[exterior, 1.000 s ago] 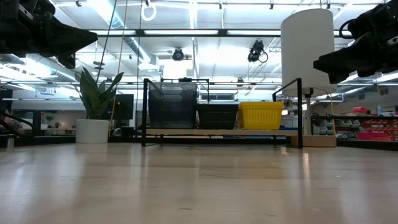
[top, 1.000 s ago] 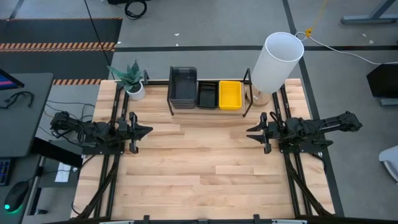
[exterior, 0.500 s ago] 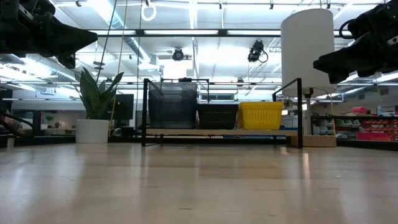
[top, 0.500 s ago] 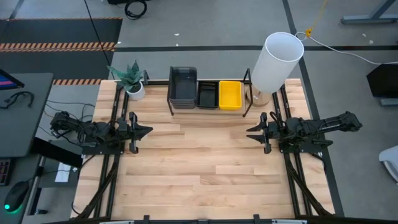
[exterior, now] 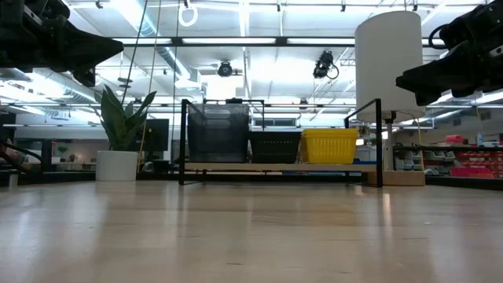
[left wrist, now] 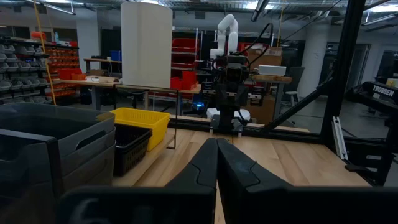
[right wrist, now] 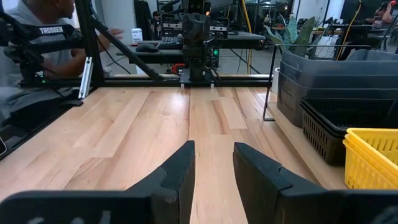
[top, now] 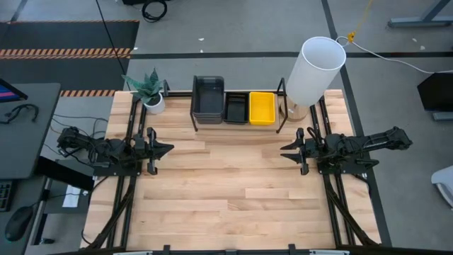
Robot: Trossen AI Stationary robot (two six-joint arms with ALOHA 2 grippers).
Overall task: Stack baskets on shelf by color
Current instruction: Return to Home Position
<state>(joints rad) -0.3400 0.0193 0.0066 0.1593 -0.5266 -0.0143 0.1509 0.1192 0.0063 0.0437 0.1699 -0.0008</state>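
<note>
Left end effector (top: 168,149) closed, right end effector (top: 284,151) parted — baskets (top: 236,108) lengthwise across shelf (exterior: 182,145)

The grey baskets (left wrist: 56,143) are cut off at the edge.

Bare wood runs across the middle of the table (top: 226,191) between the left gripper (top: 168,149) and right gripper (top: 284,151), each at its own side; at the far edge the shelf (exterior: 183,141) is filled by dark grey baskets (top: 207,95), black baskets (top: 236,108) and yellow baskets (top: 262,108); a potted plant (top: 148,88) and a white cylinder (top: 315,71) stand close on either side.
</note>
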